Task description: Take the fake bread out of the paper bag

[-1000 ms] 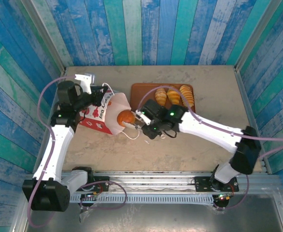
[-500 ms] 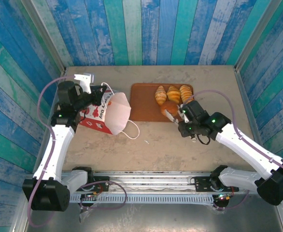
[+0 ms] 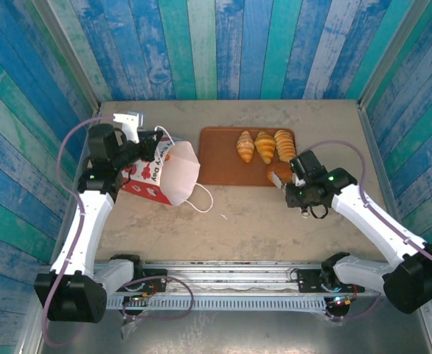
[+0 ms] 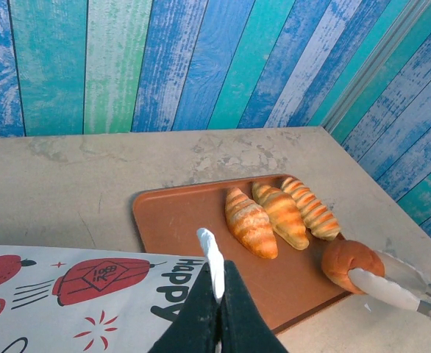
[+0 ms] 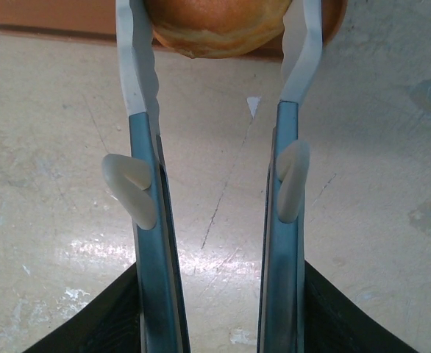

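Observation:
The paper bag [image 3: 164, 174] lies on its side, mouth toward the tray, white with red print [image 4: 76, 294]. My left gripper [image 3: 159, 141] is shut on a white strip at the bag's rim [image 4: 211, 256], pinched between the black fingers [image 4: 217, 283]. My right gripper [image 3: 284, 177] is opening around a round golden bun [image 3: 278, 172] at the tray's near right corner [image 5: 215, 26] [image 4: 351, 261]. Two croissants [image 3: 245, 146] [image 3: 265, 146] and a ridged loaf [image 3: 284, 144] lie side by side on the tray. The bag's inside is partly visible.
The flat brown tray [image 3: 220, 158] sits at the back middle of the beige table. A white cord handle [image 3: 201, 200] trails from the bag onto the table. Blue and green plank walls close in the back and both sides.
The right gripper has carried the round bun from the bag's mouth rightward to the tray's near right corner. The left arm and the bag have stayed put.

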Robot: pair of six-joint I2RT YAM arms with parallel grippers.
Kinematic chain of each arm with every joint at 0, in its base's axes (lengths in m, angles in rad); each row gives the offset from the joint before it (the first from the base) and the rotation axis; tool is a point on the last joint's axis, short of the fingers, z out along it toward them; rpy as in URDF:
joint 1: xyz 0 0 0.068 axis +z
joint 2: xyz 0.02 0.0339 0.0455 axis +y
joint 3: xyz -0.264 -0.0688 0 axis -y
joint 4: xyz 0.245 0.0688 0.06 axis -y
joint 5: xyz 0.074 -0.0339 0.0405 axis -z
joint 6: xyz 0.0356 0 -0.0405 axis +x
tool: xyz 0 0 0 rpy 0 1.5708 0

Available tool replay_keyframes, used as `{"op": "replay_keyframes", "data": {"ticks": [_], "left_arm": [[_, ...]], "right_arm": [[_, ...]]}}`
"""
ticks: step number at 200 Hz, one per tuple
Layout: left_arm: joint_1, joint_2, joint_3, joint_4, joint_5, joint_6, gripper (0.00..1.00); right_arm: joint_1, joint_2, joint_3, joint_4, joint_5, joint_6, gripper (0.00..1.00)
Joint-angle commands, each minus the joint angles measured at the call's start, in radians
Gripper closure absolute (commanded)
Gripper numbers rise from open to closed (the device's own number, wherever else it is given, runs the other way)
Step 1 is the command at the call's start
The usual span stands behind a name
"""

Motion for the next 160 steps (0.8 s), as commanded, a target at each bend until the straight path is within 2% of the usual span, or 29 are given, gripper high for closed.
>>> {"op": "replay_keyframes", "data": {"ticks": [1, 49, 112, 160], "left_arm": [[0.002, -0.024, -0.005, 0.017, 0.0, 0.005, 1.0], [0.002, -0.01, -0.002, 0.02, 0.01, -0.003, 1.0], [0.002, -0.007, -0.008, 0.023, 0.014, -0.005, 1.0], [0.003, -0.012, -0.011, 0.026, 0.0, -0.012, 1.0]], "right_arm": [[-0.011, 0.034, 0.014, -0.012, -0.014, -0.015, 0.51], [-0.016, 0.1, 0.026, -0.007, 0.038, -0.041, 0.48], [-0.027, 0.097, 0.037, -0.016, 0.064, -0.034, 0.44], [-0.035, 0.082, 0.034, -0.024, 0.015, -0.046, 0.42]]}}
